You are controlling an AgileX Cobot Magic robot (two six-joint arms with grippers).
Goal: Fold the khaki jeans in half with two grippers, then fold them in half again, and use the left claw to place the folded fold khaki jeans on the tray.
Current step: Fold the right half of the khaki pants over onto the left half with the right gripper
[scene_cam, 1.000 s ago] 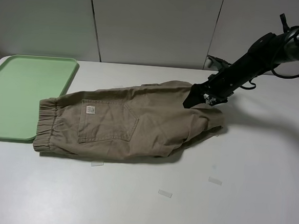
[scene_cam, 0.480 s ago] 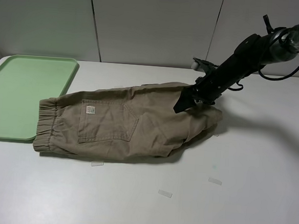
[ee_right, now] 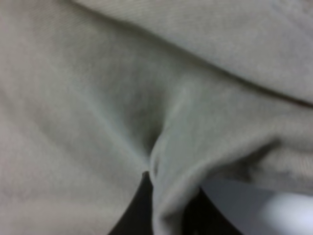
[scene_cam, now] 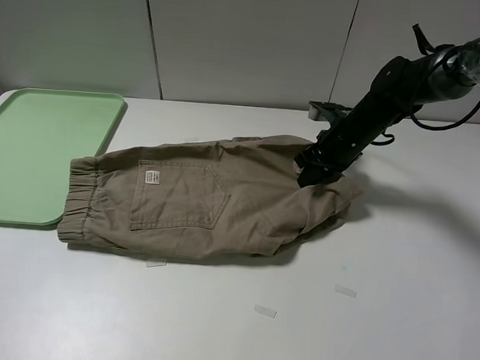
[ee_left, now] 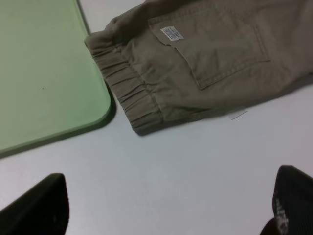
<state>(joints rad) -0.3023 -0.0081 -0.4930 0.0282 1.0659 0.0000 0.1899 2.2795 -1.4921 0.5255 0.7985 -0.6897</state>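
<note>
The khaki jeans (scene_cam: 214, 199) lie flat on the white table, with the elastic waistband to the left beside the tray (scene_cam: 28, 149) and a back pocket with a white label facing up. My right gripper (scene_cam: 308, 175) is at the garment's right end, shut on a pinch of its cloth. The right wrist view shows blurred khaki fabric (ee_right: 122, 98) caught between the dark fingers (ee_right: 139, 210). My left gripper (ee_left: 166, 208) is open and empty above bare table near the waistband (ee_left: 132, 93) and the tray corner (ee_left: 44, 73). It is out of the exterior high view.
Small clear tape strips lie on the table in front of the jeans (scene_cam: 264, 311), (scene_cam: 345, 291), (scene_cam: 156, 263). A grey panelled wall stands behind the table. The mint-green tray holds nothing.
My right gripper swung left over the cloth, then back right and down. The jeans shifted slightly to the right and the right end bunched up.
</note>
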